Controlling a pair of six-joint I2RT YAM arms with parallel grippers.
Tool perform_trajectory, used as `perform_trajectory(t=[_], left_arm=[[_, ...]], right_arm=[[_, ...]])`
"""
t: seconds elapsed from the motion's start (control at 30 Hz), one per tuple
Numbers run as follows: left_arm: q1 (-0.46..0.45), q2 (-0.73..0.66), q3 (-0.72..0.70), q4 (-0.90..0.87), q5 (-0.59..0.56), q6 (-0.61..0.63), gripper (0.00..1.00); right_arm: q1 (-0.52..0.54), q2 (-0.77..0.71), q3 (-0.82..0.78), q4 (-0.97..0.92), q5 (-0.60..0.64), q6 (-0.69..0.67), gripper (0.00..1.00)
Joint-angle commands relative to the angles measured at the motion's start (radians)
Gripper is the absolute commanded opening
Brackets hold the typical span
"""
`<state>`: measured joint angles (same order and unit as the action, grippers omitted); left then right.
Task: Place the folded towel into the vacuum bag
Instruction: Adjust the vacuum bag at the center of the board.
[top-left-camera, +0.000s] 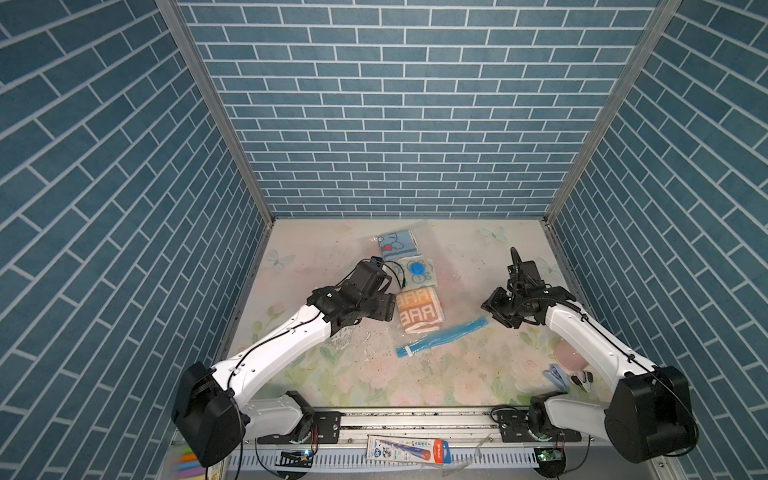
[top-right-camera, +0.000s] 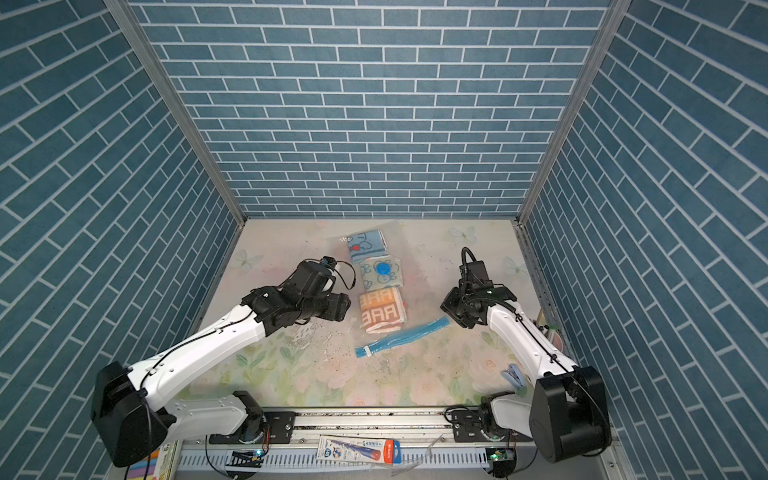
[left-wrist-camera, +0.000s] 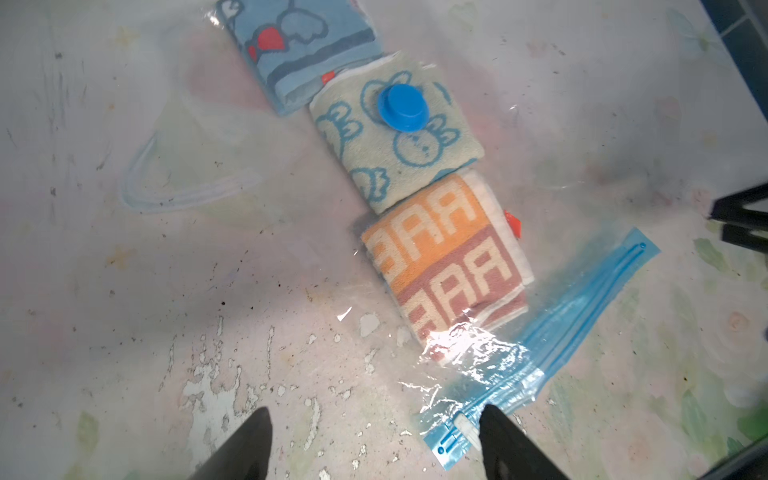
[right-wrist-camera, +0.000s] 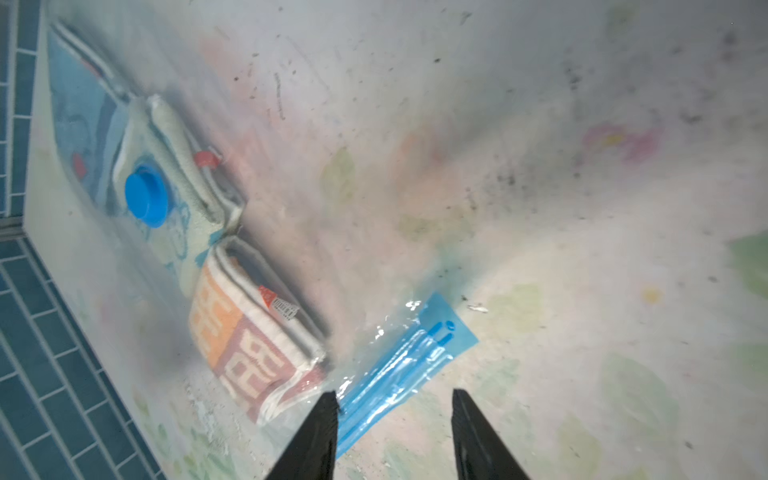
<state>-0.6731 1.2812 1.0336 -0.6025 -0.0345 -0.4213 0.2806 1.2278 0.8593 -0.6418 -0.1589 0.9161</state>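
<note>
Nearest the lens, a flat printed packet (top-left-camera: 409, 451) lies on the rail at the near edge of the table (top-left-camera: 316, 257). Farther in, the left gripper (left-wrist-camera: 376, 409) stands wide open and holds nothing. In its wrist view one finger crosses the near-left end of the blue zip strip (left-wrist-camera: 582, 316); whether it touches the strip cannot be told. In both top views this gripper sits just left of the orange folded towel (top-left-camera: 419, 309).

Off to the right, the right gripper (right-wrist-camera: 393, 391) is also parted, less widely, with nothing clamped. Its fingers frame the far-right end of the zip strip in its wrist view.

Mid-table lies the vacuum bag (left-wrist-camera: 461, 374), flat, running from far to near, its zip strip slanting across the near end. Three towels sit in a row under its clear plastic:
- a blue towel (left-wrist-camera: 291, 45) farthest
- a pale bunny-print towel (left-wrist-camera: 399, 166) in the middle, with the round blue valve cap (left-wrist-camera: 403, 107) above it
- the orange folded towel nearest, just inside the mouth, crinkled plastic over its near edge and touching the pale one
</note>
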Motion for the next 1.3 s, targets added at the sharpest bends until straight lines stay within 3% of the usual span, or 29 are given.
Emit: perform_trajectory(t=[0.0, 0.23, 0.47, 0.6, 0.97, 1.13, 1.27], left_arm=[[0.065, 0.033, -0.012, 0.001, 0.068, -0.089, 0.8], [0.127, 0.085, -0.074, 0.121, 0.147, -0.17, 0.8], [0.137, 0.147, -0.108, 0.204, 0.205, -0.221, 0.73], [0.142, 0.159, -0.147, 0.231, 0.22, -0.241, 0.7], [0.146, 0.161, -0.224, 0.288, 0.266, -0.255, 0.7], [0.146, 0.141, -0.261, 0.284, 0.322, -0.261, 0.7], [0.146, 0.083, -0.29, 0.264, 0.366, -0.245, 0.7]], right_arm=[[-0.003, -0.055, 0.066, -0.082, 0.163, -0.064, 0.5], [0.037, 0.051, 0.162, 0.101, -0.086, -0.184, 0.44], [0.167, 0.317, 0.227, 0.171, -0.173, -0.21, 0.31], [0.189, 0.413, 0.161, 0.244, -0.188, -0.167, 0.24], [0.196, 0.501, 0.033, 0.299, -0.035, -0.132, 0.23], [0.195, 0.46, -0.01, 0.329, -0.011, -0.123, 0.26], [0.196, 0.327, -0.064, 0.412, -0.036, -0.111, 0.35]])
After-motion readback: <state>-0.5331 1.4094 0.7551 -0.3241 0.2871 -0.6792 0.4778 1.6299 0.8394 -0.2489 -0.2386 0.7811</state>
